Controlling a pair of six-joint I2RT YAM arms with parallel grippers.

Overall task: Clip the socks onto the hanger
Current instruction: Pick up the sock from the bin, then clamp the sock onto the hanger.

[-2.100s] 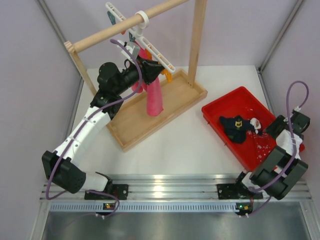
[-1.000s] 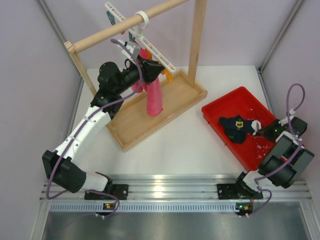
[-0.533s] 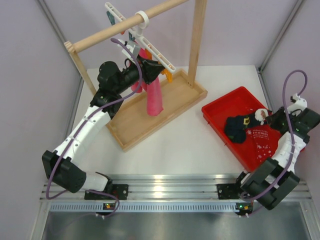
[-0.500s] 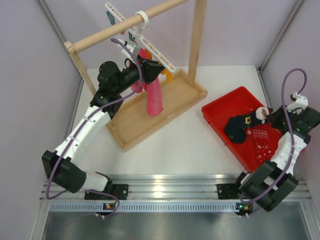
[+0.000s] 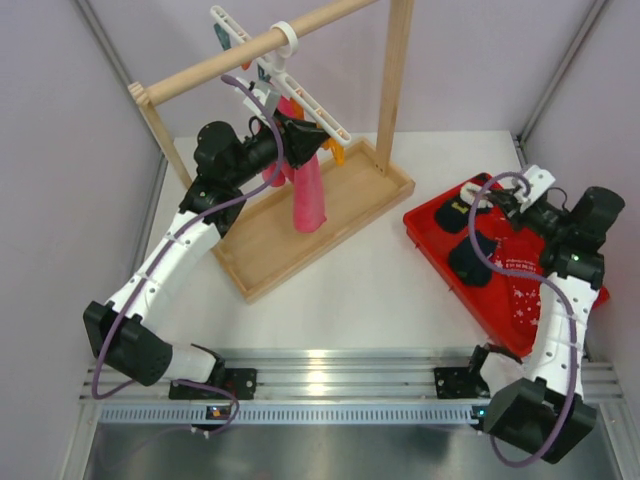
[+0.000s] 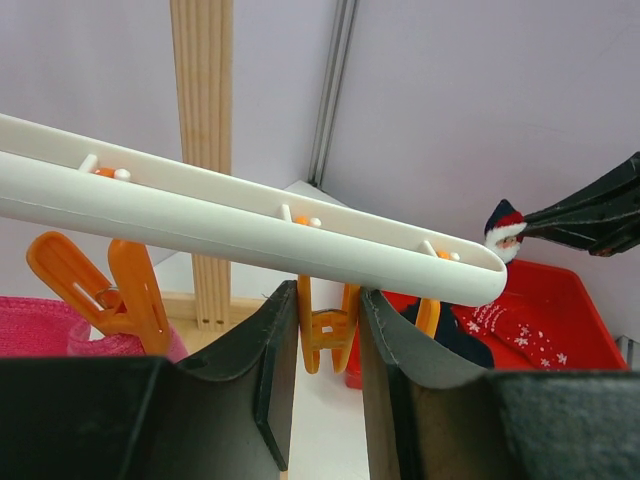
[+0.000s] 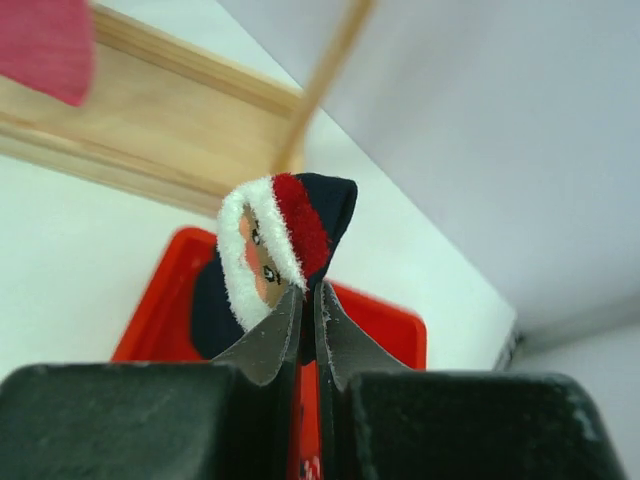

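Note:
The white hanger (image 5: 303,98) hangs by its ring hook from the wooden rail, with orange clips under its bar (image 6: 250,225). My left gripper (image 5: 303,136) is up at the bar, and its fingers press both handles of one orange clip (image 6: 328,330). My right gripper (image 5: 503,198) is shut on a dark navy sock (image 7: 290,235) with a Santa face and holds it above the red tray (image 5: 428,232). That sock also shows in the left wrist view (image 6: 500,232). A second navy sock (image 5: 472,258) lies in the tray.
A long pink cloth (image 5: 308,190) hangs from the hanger over the wooden base tray (image 5: 290,250) of the rail frame (image 5: 395,75). A red printed sock (image 5: 520,278) lies in the red tray. Purple walls close in both sides.
My right gripper has lifted one navy sock out of the red tray and carried it up and left, toward the tray's far corner. The left arm has not moved.

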